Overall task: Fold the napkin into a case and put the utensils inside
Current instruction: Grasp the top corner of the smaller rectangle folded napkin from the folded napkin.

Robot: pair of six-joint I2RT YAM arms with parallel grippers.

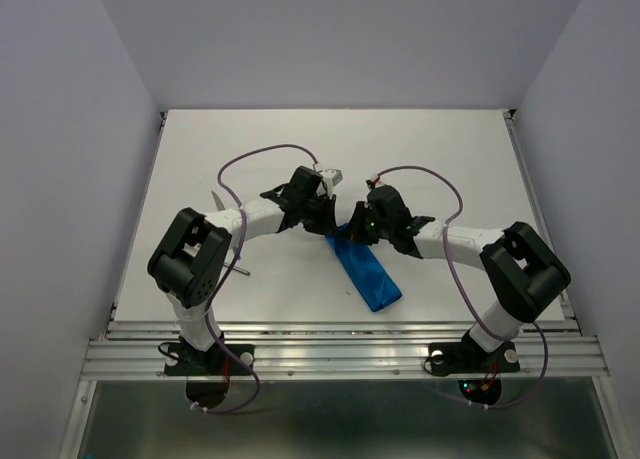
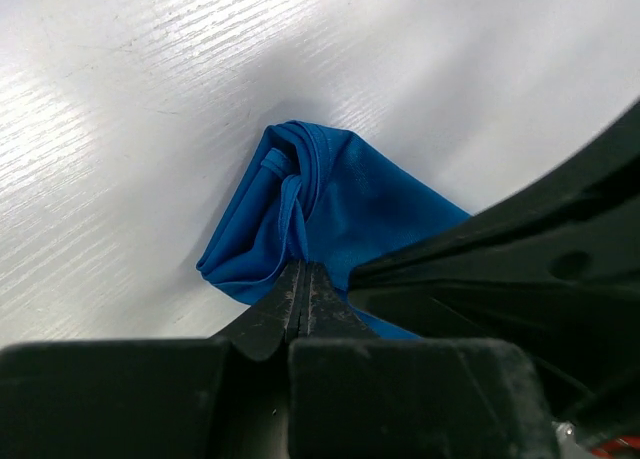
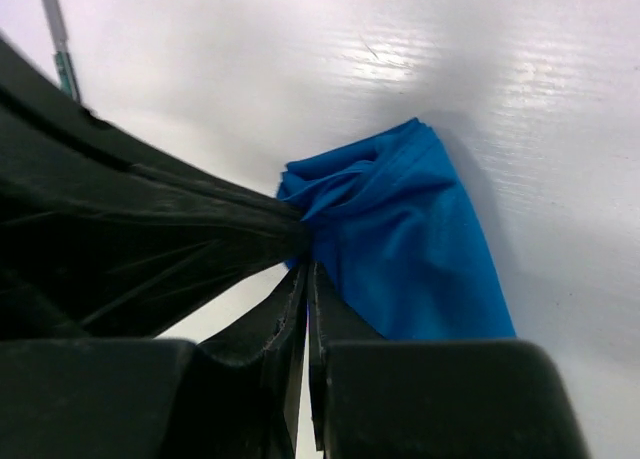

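- At the near side of the table (image 1: 450, 159), between the two arms: the case (image 1: 368, 277), a narrow packet of layered blue cloth, lies flat and slanted. Its near end is free and its far end sits under both grippers.
- At that far end, left wrist view: the left gripper (image 2: 305, 284) is clamped tight on a bunched corner of the cloth, which rucks up into the tips.
- Same spot, right wrist view: the right gripper (image 3: 307, 279) has its jaws a thin crack apart, tips against the cloth edge. Whether any layer sits between them cannot be told.
- Handling, as a judgement: light, limp and layered, so it is likely to sag and unfold if lifted by one layer. Best taken by the top layer at the far-end mouth, with the lower layers pinned down.
- Farther left, well apart from the case: a grey utensil (image 3: 52, 24), thin and straight, cut off by the frame edge.
- Hidden: in the top view the grippers cover the far end, so any pocket opening is unseen. Only a pale tip (image 1: 218, 200) and a grey stub (image 1: 240, 271) show past the left arm (image 1: 255, 219), and which piece each belongs to cannot be told.
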